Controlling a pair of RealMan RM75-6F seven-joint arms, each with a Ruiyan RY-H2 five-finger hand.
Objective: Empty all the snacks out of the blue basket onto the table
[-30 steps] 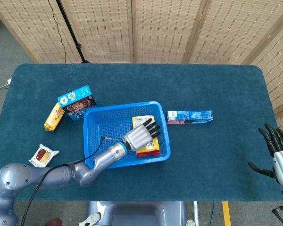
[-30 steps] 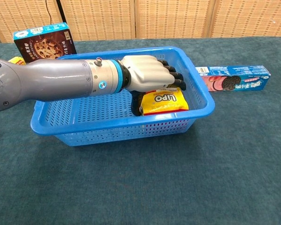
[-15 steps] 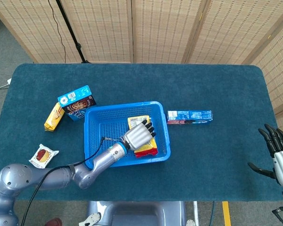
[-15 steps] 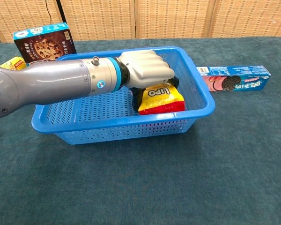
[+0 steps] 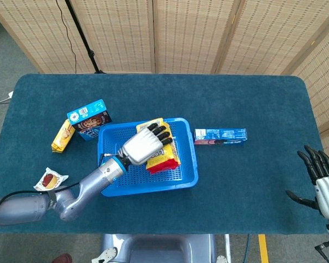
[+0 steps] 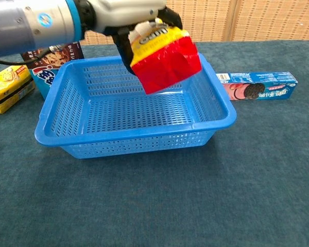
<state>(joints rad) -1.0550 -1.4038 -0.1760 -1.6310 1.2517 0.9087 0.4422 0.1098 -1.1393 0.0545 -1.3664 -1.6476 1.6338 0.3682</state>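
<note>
Blue basket (image 6: 129,131) now has no snack showing inside; its last one, the yellow-and-red snack pack (image 6: 167,59), is up in the air. Left hand (image 5: 142,143) grips the pack at its top end, fingers wrapped around it, pack hanging tilted with the red end lowest. Half a second ago the pack was only just lifted off the basket floor with the hand low inside the walls; now pack and hand are clear above the rim, over the back half of the basket. Forearm has risen with it and left the basket interior. In the head view the pack has shifted slightly toward the back of the basket compared with before.

Basket itself sits in about the same spot on the desk (image 5: 252,109), not noticeably dragged.

Right hand (image 5: 320,181) hangs off the desk's near right corner, fingers spread, nothing in it, barely changed from earlier.

Unmoved on the desk: cookie box (image 5: 90,119) just off the basket's far left corner, yellow cracker pack (image 5: 62,135) to its left, small wrapped cake (image 5: 50,180) near the left front, long blue cookie sleeve (image 5: 220,135) just beside the basket's right wall.
</note>
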